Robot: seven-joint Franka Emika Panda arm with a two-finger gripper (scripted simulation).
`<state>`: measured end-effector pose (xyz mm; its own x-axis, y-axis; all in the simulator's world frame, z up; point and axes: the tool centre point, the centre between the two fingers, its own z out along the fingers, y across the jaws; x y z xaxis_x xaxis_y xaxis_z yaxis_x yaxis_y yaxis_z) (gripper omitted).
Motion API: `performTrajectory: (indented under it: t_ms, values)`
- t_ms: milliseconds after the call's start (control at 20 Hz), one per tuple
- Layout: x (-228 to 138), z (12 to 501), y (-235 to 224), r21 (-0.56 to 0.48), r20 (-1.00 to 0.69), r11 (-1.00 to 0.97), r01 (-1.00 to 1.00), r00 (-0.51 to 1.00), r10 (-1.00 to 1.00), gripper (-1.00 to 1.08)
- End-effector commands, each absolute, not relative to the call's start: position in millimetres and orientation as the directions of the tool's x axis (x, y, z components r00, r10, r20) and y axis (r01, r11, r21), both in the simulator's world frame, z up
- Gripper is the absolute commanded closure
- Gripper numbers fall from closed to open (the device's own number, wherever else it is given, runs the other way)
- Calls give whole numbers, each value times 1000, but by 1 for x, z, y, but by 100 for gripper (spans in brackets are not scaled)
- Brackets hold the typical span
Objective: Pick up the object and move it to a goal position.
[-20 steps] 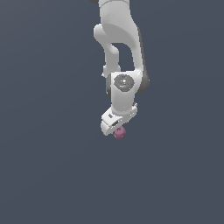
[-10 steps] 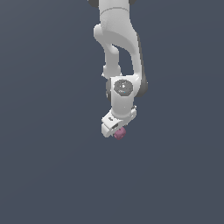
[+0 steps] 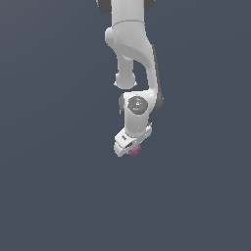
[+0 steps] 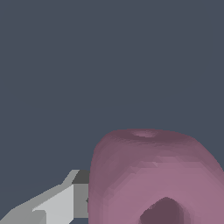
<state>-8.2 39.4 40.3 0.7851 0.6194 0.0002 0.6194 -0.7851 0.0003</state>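
Note:
The object (image 3: 135, 150) is a tiny pink-mauve rounded block held at the tip of my white gripper (image 3: 131, 150), which hangs in mid-air in the exterior view. In the wrist view the block (image 4: 153, 175) fills much of the picture, with a round dimple on top and a dark hollow in its near face. One grey finger (image 4: 57, 203) presses against its side; the other finger is hidden behind the block. The gripper is shut on it. No goal marker shows.
Only a plain dark grey-blue background shows around the arm (image 3: 132, 54) in both views.
The arm has lowered a little, down to the pink block, which has stayed in place. The grip on the block is new.

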Motion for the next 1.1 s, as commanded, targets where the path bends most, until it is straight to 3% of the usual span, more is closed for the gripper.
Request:
performTrajectory:
  t_ms: [0, 600, 1050]
  values:
    - [-8, 39, 40, 0, 0, -785, 620, 785, 620, 108]
    - [-10, 42, 35, 1, 0, -785, 619, 785, 619, 108]
    - [-32, 58, -6, 1, 0, -785, 619, 785, 619, 108]
